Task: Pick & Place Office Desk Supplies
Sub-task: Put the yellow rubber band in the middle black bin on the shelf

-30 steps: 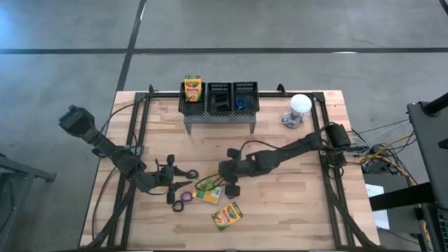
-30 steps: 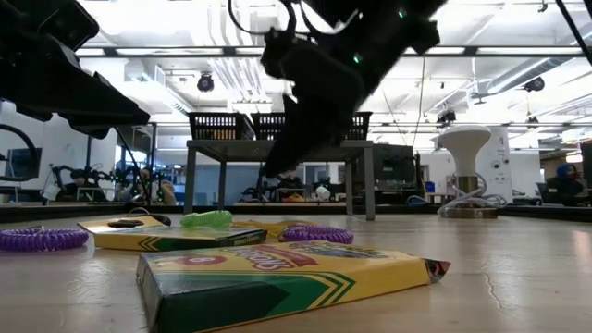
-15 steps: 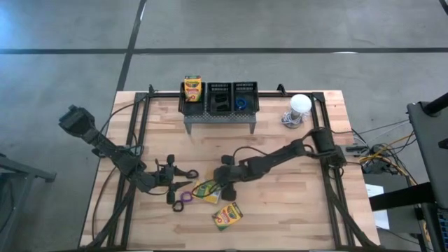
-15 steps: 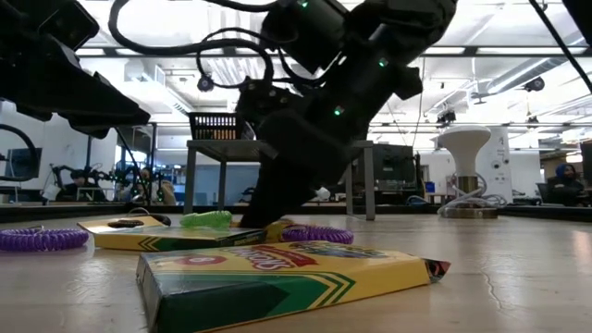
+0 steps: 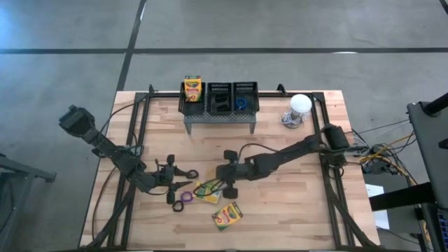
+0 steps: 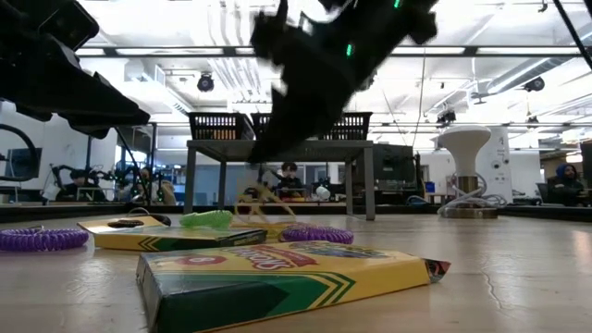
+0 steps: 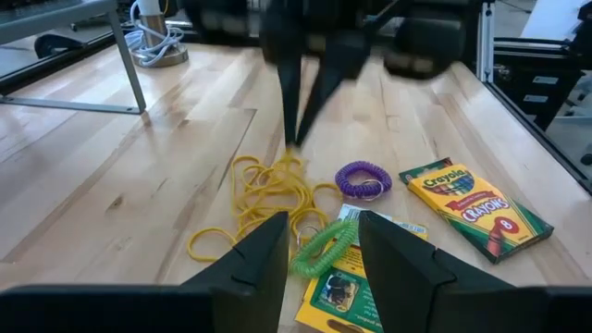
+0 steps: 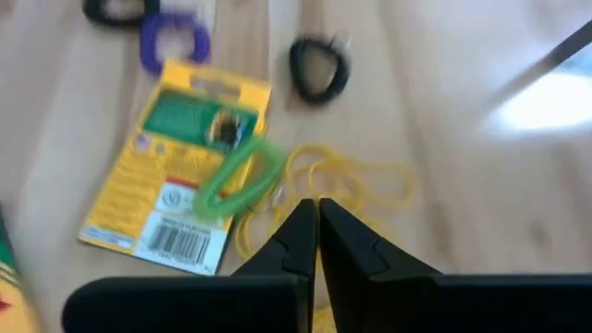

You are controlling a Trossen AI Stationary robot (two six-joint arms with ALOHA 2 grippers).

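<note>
Right gripper (image 8: 312, 242), fingers pinched together on the yellow loop (image 7: 270, 190) at table centre, begins the pick; next it must lift toward the bins (image 5: 219, 97) at 12 o'clock.

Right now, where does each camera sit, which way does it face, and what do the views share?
High: overhead, straight down on the table; both arms show.
Low: table height, level across a crayon box; right arm overhead.
Left wrist: past the left pincer at the yellow loop.
Right wrist: down past the shut right pincer.
Shared: both wrist views show the yellow loop and green loop.
</note>
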